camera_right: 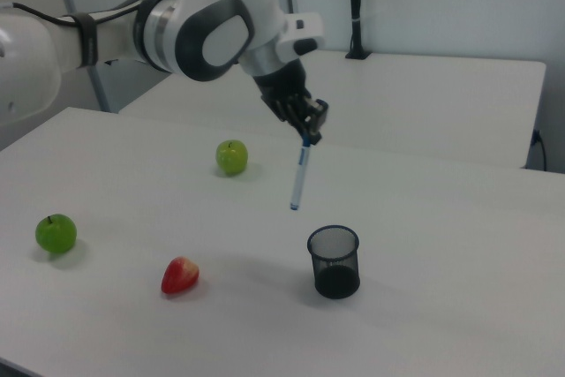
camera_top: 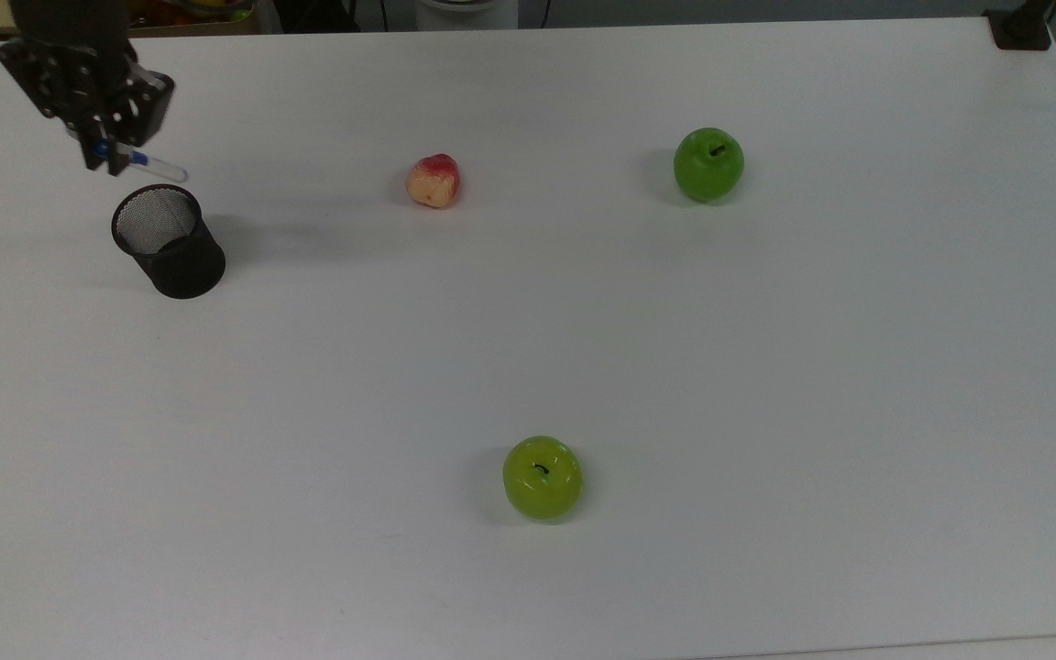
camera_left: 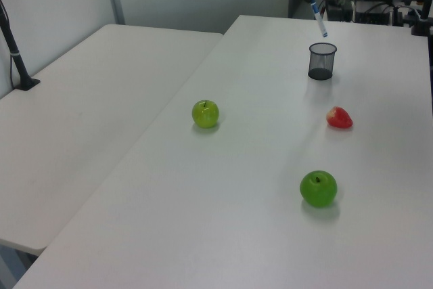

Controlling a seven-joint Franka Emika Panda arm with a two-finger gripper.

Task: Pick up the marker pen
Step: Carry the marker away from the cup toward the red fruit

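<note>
Jaws clamped on the marker pen (camera_right: 300, 178) at its cap, I held it clear above the mesh cup (camera_right: 334, 260) at mid-frame, with carrying it away seemingly next.

The white arm (camera_right: 177, 28) reaches in from the right view's left, its wrist angled downward. The black gripper (camera_right: 306, 137) hangs in the air, jaws closed on the top end of the marker pen (camera_right: 299, 178).
</note>
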